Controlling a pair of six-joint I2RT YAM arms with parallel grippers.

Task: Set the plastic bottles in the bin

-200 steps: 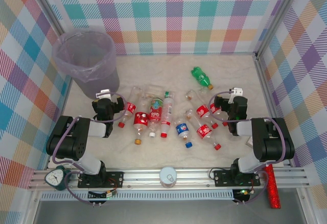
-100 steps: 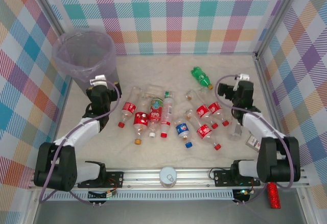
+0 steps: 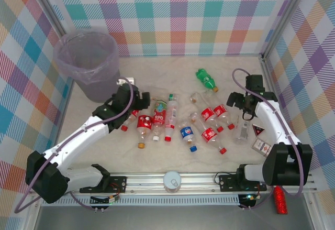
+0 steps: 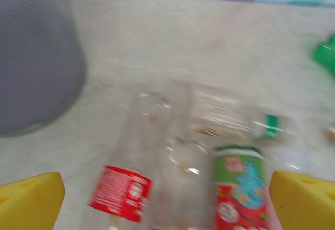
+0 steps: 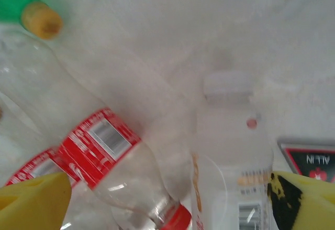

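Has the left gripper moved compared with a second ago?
Yes. The left gripper has swung right, away from the bin and toward the scattered bottles.

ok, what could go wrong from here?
Left gripper hangs open over a red-labelled bottle and a green-labelled bottle lying close together: it might pinch both and drop one. Right gripper, also open, straddles a red-capped bottle and a white-capped bottle; a double grab looks possible.
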